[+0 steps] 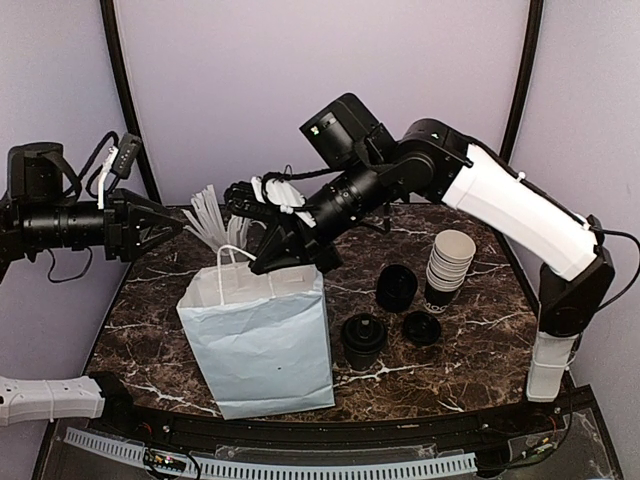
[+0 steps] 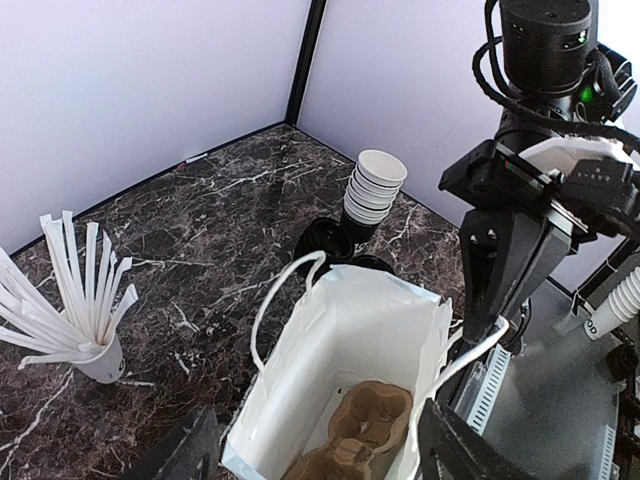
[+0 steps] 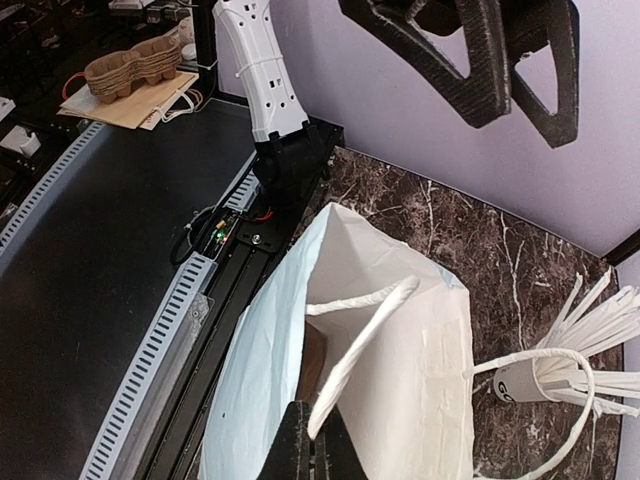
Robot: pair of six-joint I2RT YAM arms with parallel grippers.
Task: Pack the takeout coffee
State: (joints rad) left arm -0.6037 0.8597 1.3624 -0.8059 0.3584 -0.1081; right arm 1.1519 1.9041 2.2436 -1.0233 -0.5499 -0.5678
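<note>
Dark brown marble table (image 1: 480,370) streaked with white veins, under pale lavender walls (image 1: 250,80). Near left, a plain white paper bag (image 1: 260,350) with a tan cardboard carrier (image 2: 360,435) inside. White straws (image 1: 208,218) far left. To the right: the takeout coffee (image 1: 364,340), dark with a black lid; black loose lids (image 1: 396,287); stacked white cups, black at the bottom.
</note>
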